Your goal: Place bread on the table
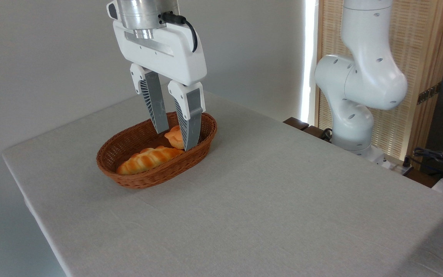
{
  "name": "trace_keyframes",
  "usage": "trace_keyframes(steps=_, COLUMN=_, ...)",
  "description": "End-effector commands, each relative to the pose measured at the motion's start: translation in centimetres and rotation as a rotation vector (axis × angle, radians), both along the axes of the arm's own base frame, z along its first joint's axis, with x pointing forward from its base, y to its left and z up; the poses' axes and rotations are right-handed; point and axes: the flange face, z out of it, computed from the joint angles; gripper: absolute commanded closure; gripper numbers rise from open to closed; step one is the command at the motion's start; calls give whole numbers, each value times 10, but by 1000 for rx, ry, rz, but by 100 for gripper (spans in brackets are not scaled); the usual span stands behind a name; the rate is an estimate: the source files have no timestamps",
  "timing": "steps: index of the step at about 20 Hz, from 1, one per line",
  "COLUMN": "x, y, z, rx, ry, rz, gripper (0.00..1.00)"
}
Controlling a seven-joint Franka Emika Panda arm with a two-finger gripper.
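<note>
The bread (172, 137), a small round orange-golden bun, lies in the right half of a brown wicker basket (137, 181) at the table's (283, 200) far left. My gripper (176, 139) hangs straight down into the basket, open. Its two grey fingers stand one on each side of the bun. The right finger (190, 127) covers the bun's right part. I cannot tell whether the pads touch the bun. The bun looks level with the basket's contents, not lifted.
A long braided golden loaf (148, 159) lies in the basket in front of the bun. The arm's white base (354, 115) stands past the table's right far edge, with cables (437, 157) beside it. The grey tabletop stretches wide in front of and right of the basket.
</note>
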Motion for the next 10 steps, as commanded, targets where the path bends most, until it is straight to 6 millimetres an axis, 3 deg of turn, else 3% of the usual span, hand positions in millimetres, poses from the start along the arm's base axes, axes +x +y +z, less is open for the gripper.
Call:
trace_keyframes(steps=1, x=3, y=1, z=5, rx=14, ry=-15, rz=-15, gripper=0)
trace_keyframes(steps=10, x=2, y=0, z=5, rx=8, ry=-9, rz=-15, gripper=0)
